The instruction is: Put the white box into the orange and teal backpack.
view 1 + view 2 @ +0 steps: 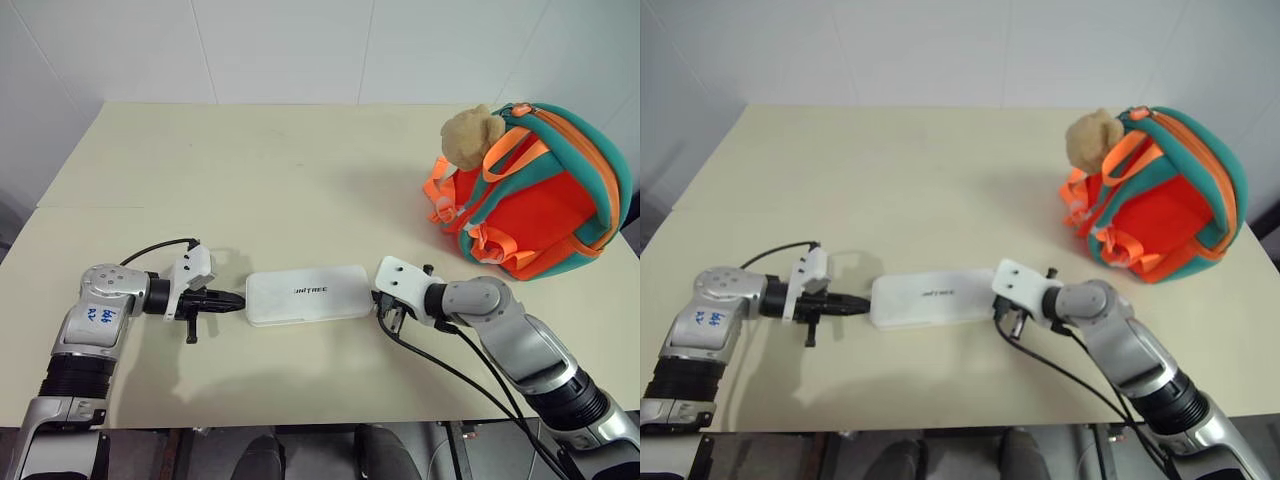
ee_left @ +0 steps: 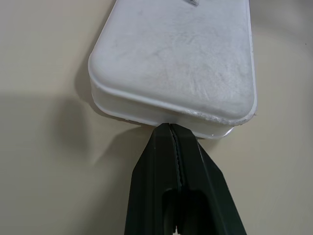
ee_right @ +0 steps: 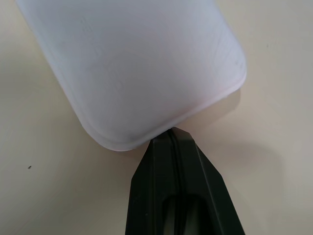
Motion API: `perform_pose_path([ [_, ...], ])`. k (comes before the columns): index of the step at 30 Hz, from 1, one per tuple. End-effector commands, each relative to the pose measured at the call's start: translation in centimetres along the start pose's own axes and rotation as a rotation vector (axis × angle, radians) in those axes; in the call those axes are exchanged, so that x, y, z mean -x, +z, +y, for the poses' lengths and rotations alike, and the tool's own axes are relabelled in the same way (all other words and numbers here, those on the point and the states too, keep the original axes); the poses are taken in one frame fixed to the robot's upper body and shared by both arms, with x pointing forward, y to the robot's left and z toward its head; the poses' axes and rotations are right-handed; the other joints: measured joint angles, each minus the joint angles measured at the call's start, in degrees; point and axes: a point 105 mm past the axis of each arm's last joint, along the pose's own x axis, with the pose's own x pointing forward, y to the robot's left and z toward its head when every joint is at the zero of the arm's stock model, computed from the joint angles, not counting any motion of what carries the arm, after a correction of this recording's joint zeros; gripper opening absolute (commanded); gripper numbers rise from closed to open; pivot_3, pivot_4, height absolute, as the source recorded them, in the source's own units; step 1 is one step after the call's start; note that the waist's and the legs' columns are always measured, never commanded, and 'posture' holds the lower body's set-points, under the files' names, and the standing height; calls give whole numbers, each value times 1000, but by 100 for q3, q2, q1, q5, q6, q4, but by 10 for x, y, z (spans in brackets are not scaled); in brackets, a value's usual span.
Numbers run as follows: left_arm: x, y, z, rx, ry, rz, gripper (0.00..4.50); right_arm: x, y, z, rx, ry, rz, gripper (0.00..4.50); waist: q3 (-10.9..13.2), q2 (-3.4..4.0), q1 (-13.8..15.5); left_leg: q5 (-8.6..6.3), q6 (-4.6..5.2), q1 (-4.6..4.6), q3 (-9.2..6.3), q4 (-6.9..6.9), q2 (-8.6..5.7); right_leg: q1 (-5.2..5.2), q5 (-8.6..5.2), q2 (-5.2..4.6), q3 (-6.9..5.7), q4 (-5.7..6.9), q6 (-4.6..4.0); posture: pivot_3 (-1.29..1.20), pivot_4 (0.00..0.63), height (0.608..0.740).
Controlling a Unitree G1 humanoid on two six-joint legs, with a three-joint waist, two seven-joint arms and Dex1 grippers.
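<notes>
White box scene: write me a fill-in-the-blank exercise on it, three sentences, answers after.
1. The white box lies flat on the ___.
2. The left gripper and the right gripper, both shut, sit at opposite ___ of the box.
3. A tan plush ___ sits on top of the orange and teal backpack.

Answers: table; ends; bear

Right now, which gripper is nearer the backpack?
Right. The right gripper sits at the box's end on the backpack's side; the left gripper is at the box's far end.
</notes>
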Motion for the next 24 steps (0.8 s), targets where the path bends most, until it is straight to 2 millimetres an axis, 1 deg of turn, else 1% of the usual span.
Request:
perform_pose_path([
  [1,-14,16,-13,-52,-75,-66,0,2,31,26,62,110,-132,120,0,0,-1,0,0,0,0,0,0,0,0,0,0,0,0,0,150,740],
  [3,-14,16,-11,-50,-61,-73,0,2,30,27,59,111,-130,120,0,0,0,0,0,0,0,0,0,0,0,0,0,1,0,0,150,740],
  [8,-11,18,-7,-47,-21,-98,0,4,20,25,51,102,-103,120,0,0,8,0,0,1,0,3,0,1,0,0,0,3,0,0,150,740],
  [14,-6,15,-9,-31,4,-90,0,10,2,10,49,39,-46,120,0,0,14,0,0,0,-1,2,-1,2,0,-2,0,-1,0,0,150,740],
  [18,3,13,-8,-17,40,-76,0,17,-8,3,47,15,-15,120,0,0,13,-1,1,0,-1,3,-1,2,0,-2,0,-2,0,0,150,740],
  [21,16,12,1,-2,106,-83,0,23,-16,-8,52,-29,11,120,0,0,10,-1,1,1,-1,3,0,2,0,-1,0,0,0,0,150,740],
  [24,22,8,4,10,130,-74,0,23,-17,-12,56,-35,10,120,0,0,-3,-1,1,1,-1,3,0,2,0,-2,1,-1,0,0,150,740],
])
